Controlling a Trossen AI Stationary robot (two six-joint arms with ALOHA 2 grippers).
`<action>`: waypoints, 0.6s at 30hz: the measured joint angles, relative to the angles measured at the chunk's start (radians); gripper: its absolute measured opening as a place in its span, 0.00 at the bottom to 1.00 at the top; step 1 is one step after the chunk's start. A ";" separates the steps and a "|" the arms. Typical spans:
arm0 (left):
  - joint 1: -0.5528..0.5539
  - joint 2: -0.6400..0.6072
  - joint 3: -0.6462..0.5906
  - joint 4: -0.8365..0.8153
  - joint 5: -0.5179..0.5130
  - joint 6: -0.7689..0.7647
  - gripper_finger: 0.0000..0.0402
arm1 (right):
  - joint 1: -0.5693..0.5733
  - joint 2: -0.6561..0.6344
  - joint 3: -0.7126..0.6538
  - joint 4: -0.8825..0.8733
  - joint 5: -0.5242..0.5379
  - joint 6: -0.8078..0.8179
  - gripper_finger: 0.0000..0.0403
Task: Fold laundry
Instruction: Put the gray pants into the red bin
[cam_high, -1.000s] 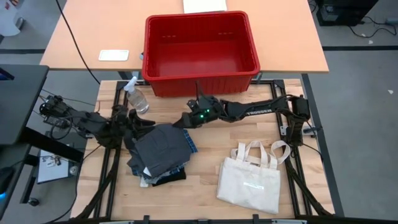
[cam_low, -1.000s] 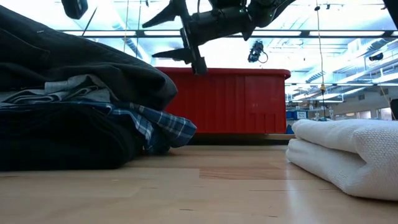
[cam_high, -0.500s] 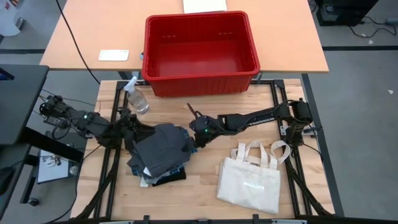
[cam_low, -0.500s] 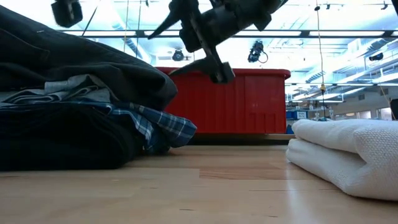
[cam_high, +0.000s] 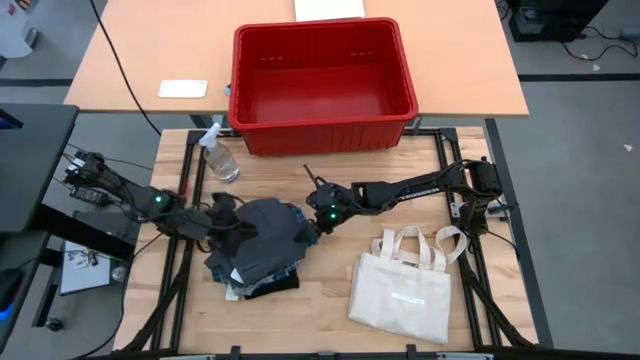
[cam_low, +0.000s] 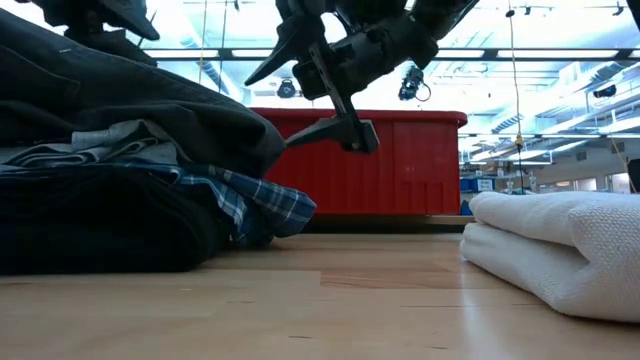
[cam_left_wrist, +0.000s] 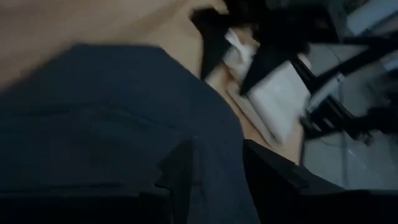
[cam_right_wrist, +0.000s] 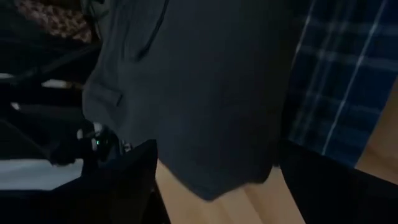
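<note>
The laundry lies in a pile (cam_high: 258, 250) on the table's left half. A dark grey garment (cam_high: 265, 232) is on top, blue-and-white plaid (cam_high: 309, 234) peeks out at the right edge, light grey shows in a fold (cam_low: 120, 140), and black (cam_high: 272, 284) is underneath. My left gripper (cam_high: 226, 214) is open over the pile's left side, with dark grey cloth (cam_left_wrist: 124, 112) filling its wrist view. My right gripper (cam_high: 318, 220) is open at the pile's right edge and hangs above the table (cam_low: 305, 95). The top garment's edge (cam_right_wrist: 217, 149) shows between its fingers. My left gripper (cam_left_wrist: 216, 150) comes at the dark grey garment slanting down from the table's left. One finger (cam_left_wrist: 180, 171) stands on each side of a ridge of cloth (cam_left_wrist: 211, 180). Whether the fingers touch the cloth, I cannot tell.
A red bin (cam_high: 320, 80) stands at the table's far edge, with a spray bottle (cam_high: 220, 156) to its left. A folded cream tote bag (cam_high: 402, 292) lies near the right front corner. Bare wood (cam_high: 330, 290) separates the pile from the bag.
My right gripper has swung from in front of the bin toward the near edge and down, to the pile's right edge, and its fingers have tipped downward. My left gripper has moved down, over the pile's left side. The pile has kept its shape.
</note>
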 joint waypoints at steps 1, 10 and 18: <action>0.000 0.008 0.000 0.006 0.034 -0.013 0.36 | -0.001 0.000 -0.001 0.002 0.004 0.000 0.85; -0.038 0.064 0.000 -0.169 0.191 -0.117 0.36 | -0.010 0.000 -0.002 -0.006 -0.021 -0.040 0.86; -0.041 0.160 0.002 -0.213 0.183 -0.078 0.36 | -0.008 0.000 -0.002 -0.006 0.022 -0.043 0.86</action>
